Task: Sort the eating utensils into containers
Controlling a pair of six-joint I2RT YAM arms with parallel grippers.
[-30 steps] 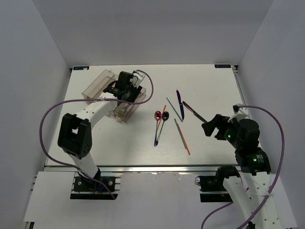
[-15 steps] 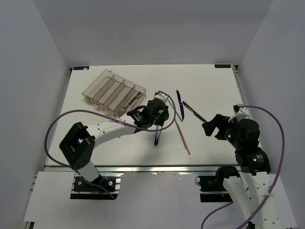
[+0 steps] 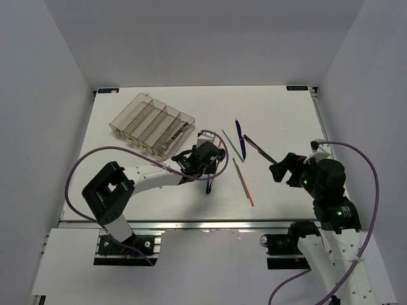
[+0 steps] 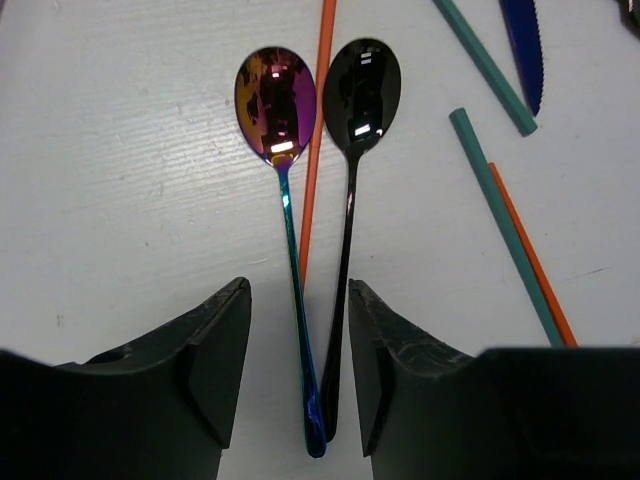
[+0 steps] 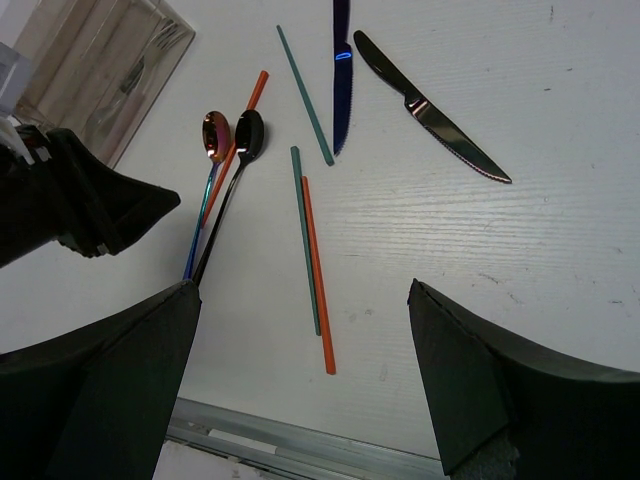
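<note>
**Inspector:** How far along is the sort?

**Examiner:** Early stage, in the examiner's judgement. The tray (image 3: 130,111) sits at the far left of the table (image 3: 286,114). Only the compartment nearest the centre shows any contents: what appear to be forks (image 3: 173,135), though the type cannot be confirmed. The other three compartments look unfilled from above.

**Inspector:** What is left outside the tray?

**Examiner:** Eight pieces. The pink spoon (image 4: 275,105) and dark spoon (image 4: 362,85) lie side by side, bowls apart and handle tips meeting, with an orange chopstick (image 4: 315,130) running between them. To their right are a green chopstick (image 5: 305,95), the blue knife (image 5: 342,75) and the dark knife (image 5: 430,115). Nearer the arms lie a second green chopstick (image 5: 306,240) and a second orange chopstick (image 5: 317,275), these two touching along their length.

**Inspector:** Condition of the end effectors?

**Examiner:** The left end effector (image 4: 298,300) is about half open and holds nothing. It hangs low over the two spoon handles, one finger on either side. The right end effector (image 5: 300,290) is likewise parted and empty, well apart from any utensil at the right of the table.

**Inspector:** Assessment?

**Examiner:** A spoon pick appears to be the step in hand. With the handles so close together, taking two at once is a risk.
</note>
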